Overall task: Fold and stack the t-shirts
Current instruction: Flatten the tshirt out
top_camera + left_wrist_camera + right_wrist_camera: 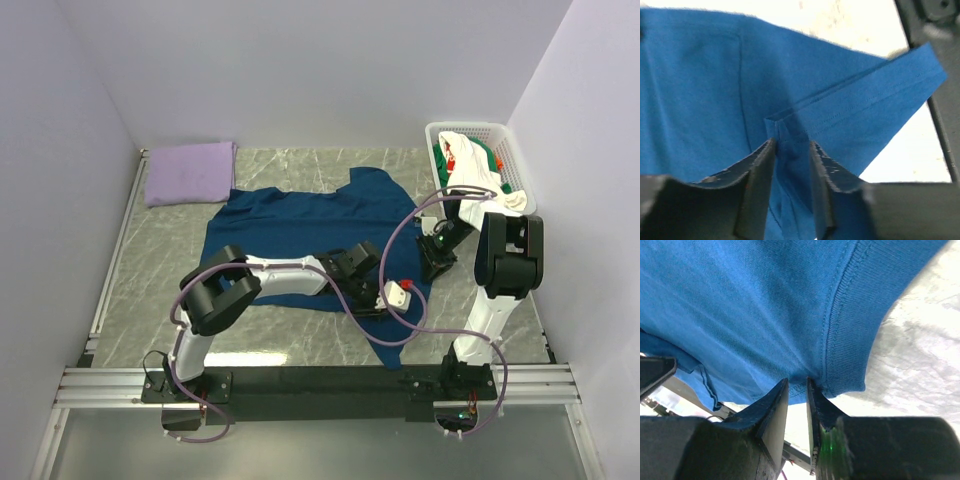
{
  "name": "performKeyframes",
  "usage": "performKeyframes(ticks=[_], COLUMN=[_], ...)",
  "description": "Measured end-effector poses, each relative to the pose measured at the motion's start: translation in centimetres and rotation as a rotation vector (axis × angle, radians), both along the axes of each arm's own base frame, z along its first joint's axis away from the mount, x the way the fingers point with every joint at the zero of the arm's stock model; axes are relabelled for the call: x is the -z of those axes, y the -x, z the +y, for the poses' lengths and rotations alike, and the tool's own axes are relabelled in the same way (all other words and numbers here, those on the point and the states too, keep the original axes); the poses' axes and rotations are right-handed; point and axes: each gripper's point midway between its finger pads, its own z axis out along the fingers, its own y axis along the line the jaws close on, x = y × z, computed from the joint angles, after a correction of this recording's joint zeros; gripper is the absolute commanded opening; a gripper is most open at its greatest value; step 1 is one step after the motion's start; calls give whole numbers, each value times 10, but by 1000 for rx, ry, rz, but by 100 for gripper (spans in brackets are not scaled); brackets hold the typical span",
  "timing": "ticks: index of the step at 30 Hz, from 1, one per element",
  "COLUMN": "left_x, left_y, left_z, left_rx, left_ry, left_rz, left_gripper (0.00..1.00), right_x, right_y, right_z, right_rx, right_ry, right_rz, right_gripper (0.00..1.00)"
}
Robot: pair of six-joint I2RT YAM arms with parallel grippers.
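Observation:
A dark navy-blue t-shirt [300,215] lies spread across the middle of the table, its right part bunched near both grippers. My left gripper [386,297] reaches across to the shirt's near right part. In the left wrist view a folded hem of the blue cloth [700,90] fills the gap between the jaws of the left gripper [792,142]. My right gripper [437,262] stands at the shirt's right edge. The right gripper [797,380] is over the cloth [740,300] beside a ribbed band, its jaws nearly together. A folded pale lavender t-shirt [190,172] rests at the back left.
A white lattice basket [520,160] at the back right holds white and green t-shirts [470,160]. Pale walls close in the table on the left, back and right. A metal rail [320,378] with both arm bases runs along the near edge.

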Motion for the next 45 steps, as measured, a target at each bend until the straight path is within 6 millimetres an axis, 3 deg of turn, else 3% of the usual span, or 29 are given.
performKeyframes(ticks=[7, 12, 23, 30, 35, 38, 41, 45], left_x=[14, 8, -43, -16, -5, -6, -22, -73], left_y=[4, 21, 86, 137, 148, 147, 126, 44], left_z=[8, 23, 61, 93, 95, 103, 121, 151], left_rx=[5, 34, 180, 308, 318, 277, 166, -141], left_ry=[-36, -44, -7, -93, -125, -145, -130, 5], left_rz=[-22, -30, -13, 23, 37, 101, 169, 190], left_gripper=[1, 1, 1, 1, 31, 38, 39, 36], right_x=[1, 1, 0, 1, 0, 0, -1, -9], right_y=[-2, -2, -4, -4, -2, -1, 1, 4], right_z=[-2, -2, -4, -4, -4, -6, -11, -20], right_rx=[-2, -2, 0, 1, -6, -23, -53, -96], right_ry=[12, 12, 15, 15, 13, 16, 37, 73], right_rz=[2, 4, 6, 11, 21, 18, 12, -15], right_gripper=[28, 28, 28, 30, 31, 30, 30, 31])
